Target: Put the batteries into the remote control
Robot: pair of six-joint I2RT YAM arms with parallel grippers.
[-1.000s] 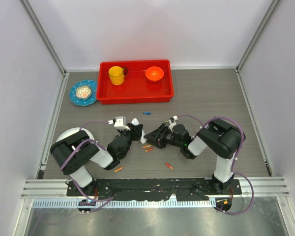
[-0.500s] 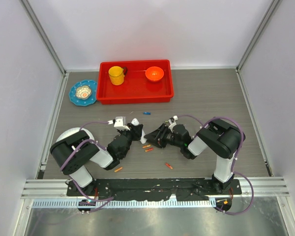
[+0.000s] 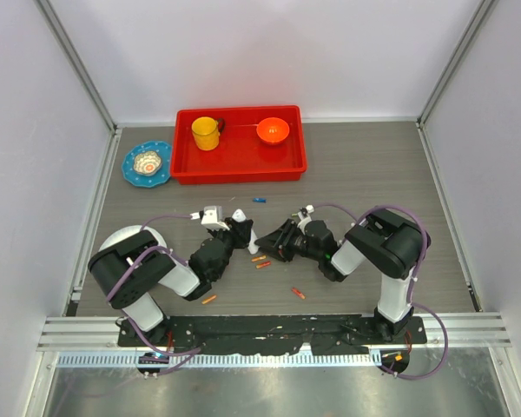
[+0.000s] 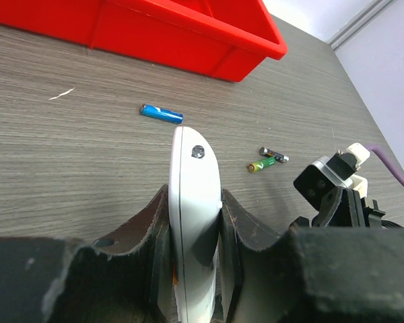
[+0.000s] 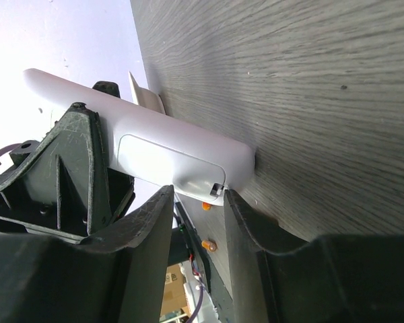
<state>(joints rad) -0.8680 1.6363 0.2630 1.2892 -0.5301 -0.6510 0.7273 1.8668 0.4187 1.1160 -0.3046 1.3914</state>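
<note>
Left fingers are pressed onto the remote control, pinching its broad faces and holding it upright over the worktop, long axis running roughly up and down. Right fingers stand apart just before its back face, the latch end of the cover (small tab showing) facing their gap; contact I cannot tell. Batteries lie below, between the arms.
</note>
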